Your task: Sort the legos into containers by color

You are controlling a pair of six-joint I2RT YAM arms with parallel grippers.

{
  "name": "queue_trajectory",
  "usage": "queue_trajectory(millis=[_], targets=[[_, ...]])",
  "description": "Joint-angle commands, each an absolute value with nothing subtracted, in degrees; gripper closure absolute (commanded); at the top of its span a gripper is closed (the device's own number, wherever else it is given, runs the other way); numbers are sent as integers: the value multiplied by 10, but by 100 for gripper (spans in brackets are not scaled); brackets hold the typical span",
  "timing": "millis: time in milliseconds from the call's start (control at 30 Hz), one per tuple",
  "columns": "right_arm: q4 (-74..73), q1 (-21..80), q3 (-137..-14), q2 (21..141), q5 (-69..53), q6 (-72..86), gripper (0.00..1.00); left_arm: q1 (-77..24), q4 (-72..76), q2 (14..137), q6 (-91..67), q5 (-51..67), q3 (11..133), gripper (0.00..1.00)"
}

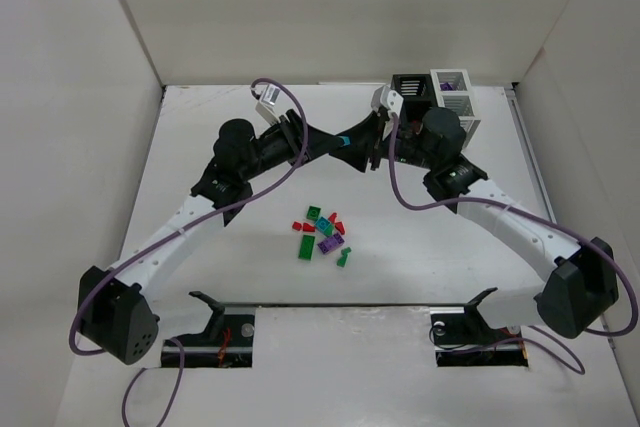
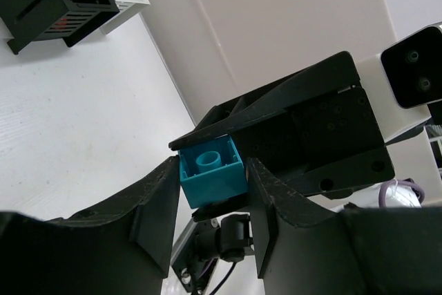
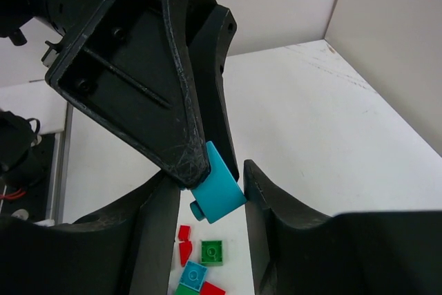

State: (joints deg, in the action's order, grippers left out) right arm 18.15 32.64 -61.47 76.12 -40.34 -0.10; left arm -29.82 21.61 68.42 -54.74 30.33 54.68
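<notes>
- Your left gripper [image 2: 213, 170] is clamped on a teal brick [image 2: 210, 183]. Its two fingers [image 2: 155, 212] press against opposite sides of the brick, right at their tips.
- The brick hangs in the air between the two grippers, well above the table [image 1: 200, 147]. It does not touch the table or the bins.
- Your right gripper [image 3: 213, 184] meets the left one tip to tip, coming in from the opposite side.
- The right gripper's fingers [image 3: 266, 219] lie on either side of the same brick. The finger on its right touches a corner of the brick. The tip of the other finger is hidden behind the left gripper's tip.
- You cannot tell from these views whether the right gripper has clamped the brick or only brackets it.
- The loose bricks [image 1: 322, 232] lie in a tight cluster on the table, below the meeting point and back toward the arm bases. They are green, red, purple and teal.
- In the right wrist view, a red, a green and a teal brick from this cluster show under the fingers.
- The black bin [image 1: 408, 87] and the white bin [image 1: 452, 92] stand joined side by side on the table. They are just past the right gripper's wrist, on the side away from the arm bases.
- The black bin is the one nearer the left gripper's side.
- A bit of purple shows inside the white bin.
- A purple cable [image 1: 270, 172] loops out from each arm, farther back along it.
</notes>
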Motion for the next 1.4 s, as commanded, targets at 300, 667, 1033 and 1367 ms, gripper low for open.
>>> queue_trajectory(millis=[300,667,1033,1367], targets=[[216,312,-648,766,-494,13,99,-300,258,699,-555,323,571,71],[198,280,-648,766,-499,44,100,-300,248,709,-543,306,593,34],[87,176,-670,808,-334,77,100,-276,85,703,-453,136,636,0],[-195,37,-937,1014,42,122,100,-271,-106,674,-410,-117,600,0]])
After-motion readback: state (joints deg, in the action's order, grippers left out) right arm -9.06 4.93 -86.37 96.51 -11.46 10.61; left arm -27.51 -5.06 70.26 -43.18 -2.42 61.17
